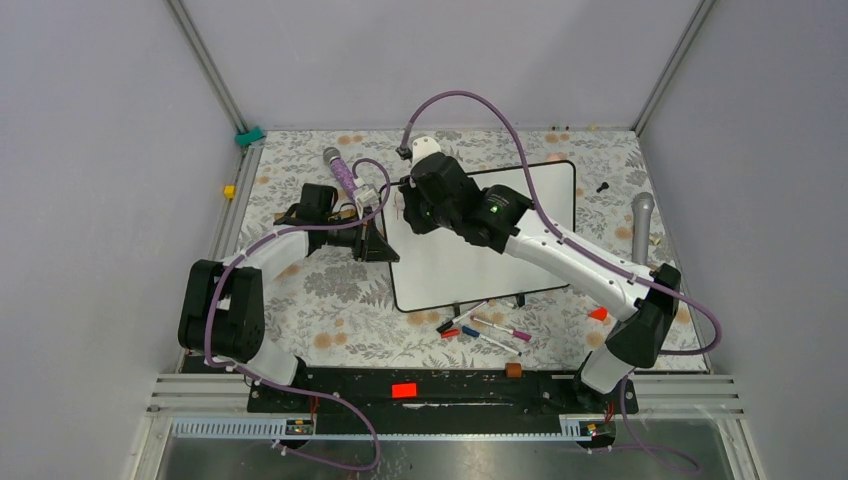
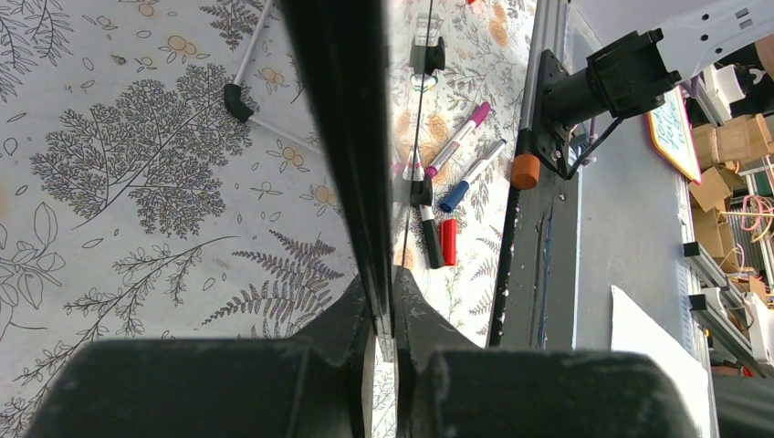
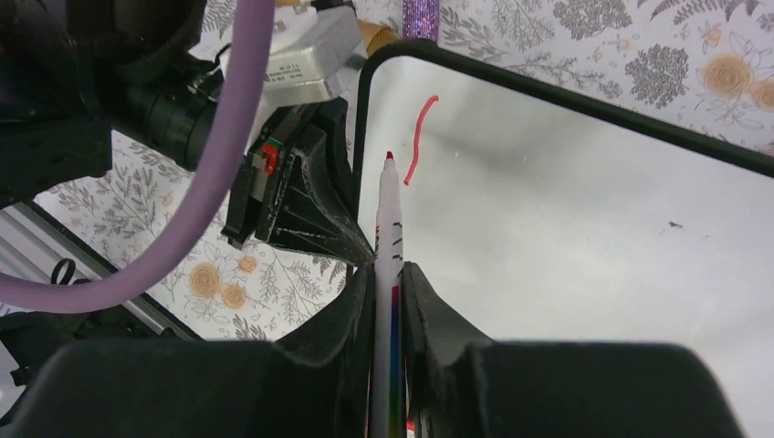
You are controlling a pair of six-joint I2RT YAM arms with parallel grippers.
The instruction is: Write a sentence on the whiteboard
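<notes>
The whiteboard lies on the floral tablecloth, and in the left wrist view its black rim shows edge-on. My left gripper is shut on the board's left edge. My right gripper is shut on a white marker. The marker's red tip points at the board's top left corner. Of the sentence, one curved red stroke shows just right of the tip. Whether the tip touches the white surface I cannot tell.
Several loose markers and a red cap lie in front of the board. A purple microphone lies at the back left and a grey one at the right. A brown block sits near the base rail.
</notes>
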